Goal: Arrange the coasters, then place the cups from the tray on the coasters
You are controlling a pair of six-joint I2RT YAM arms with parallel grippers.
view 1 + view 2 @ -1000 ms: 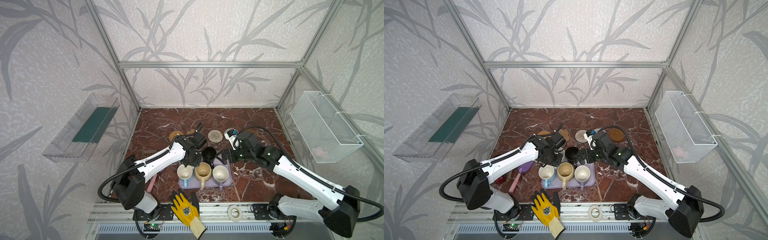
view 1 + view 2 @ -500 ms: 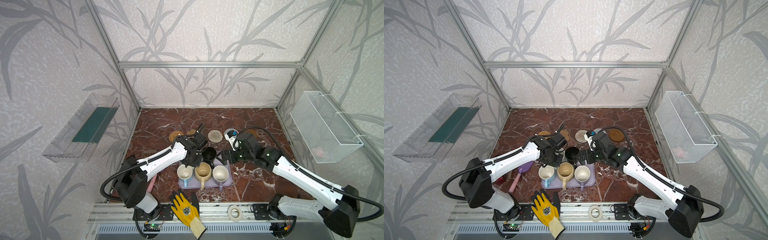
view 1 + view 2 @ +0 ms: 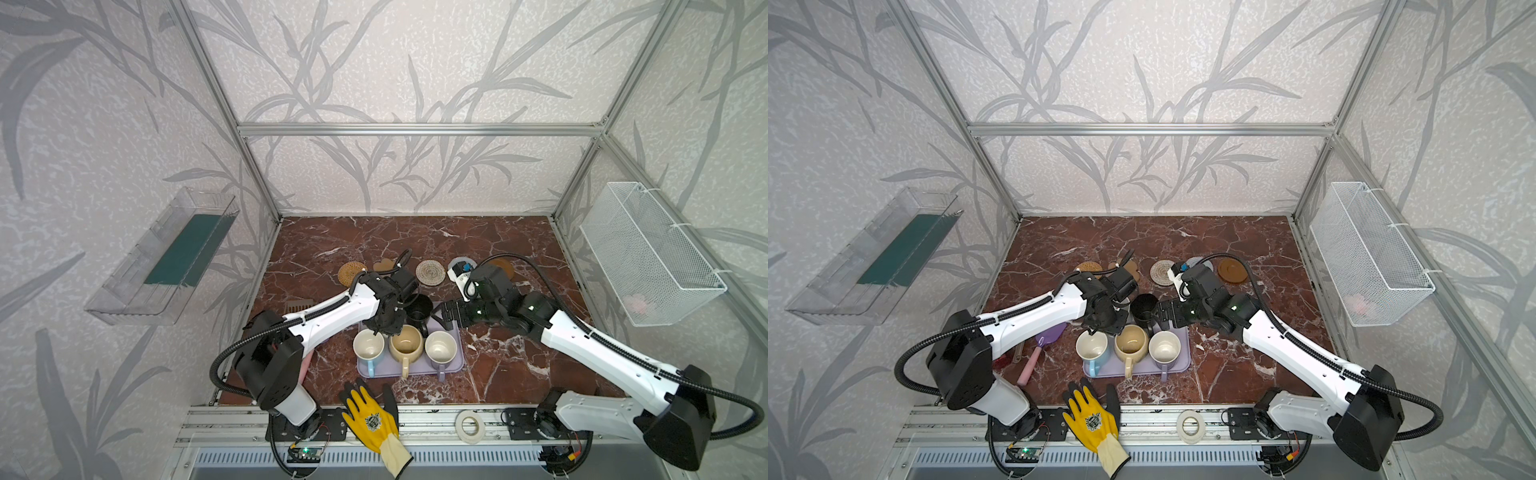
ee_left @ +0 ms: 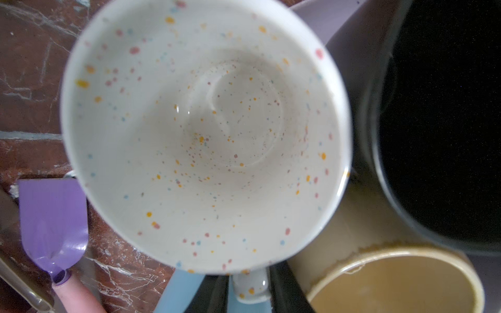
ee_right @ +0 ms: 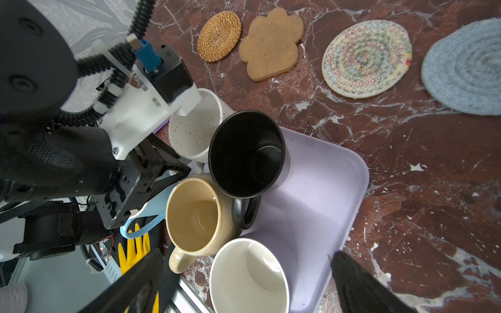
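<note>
My left gripper [image 4: 250, 294] is part open around the handle of the white speckled cup [image 4: 206, 135], at the tray's far left corner; in both top views the arm hides this cup. The black cup [image 3: 419, 311] stands beside it on the lavender tray [image 3: 451, 365]. In front stand the light blue [image 3: 368, 345], cream-yellow [image 3: 406, 343] and lavender [image 3: 440, 345] cups. My right gripper [image 5: 246, 253] hangs open above the lavender cup [image 5: 248, 276]. Behind the tray the coasters lie in a row: orange rattan [image 5: 219, 36], paw [image 5: 271, 44], cream rope [image 5: 366, 58], grey-blue [image 5: 466, 67], brown disc [image 3: 1231, 270].
A purple spatula [image 3: 1046, 336] lies left of the tray, with a brown comb [image 3: 297, 306] behind it. A yellow glove [image 3: 372, 419] and a white tape roll [image 3: 469, 424] rest on the front rail. A wire basket [image 3: 648, 257] hangs on the right wall, a clear bin [image 3: 166, 257] on the left.
</note>
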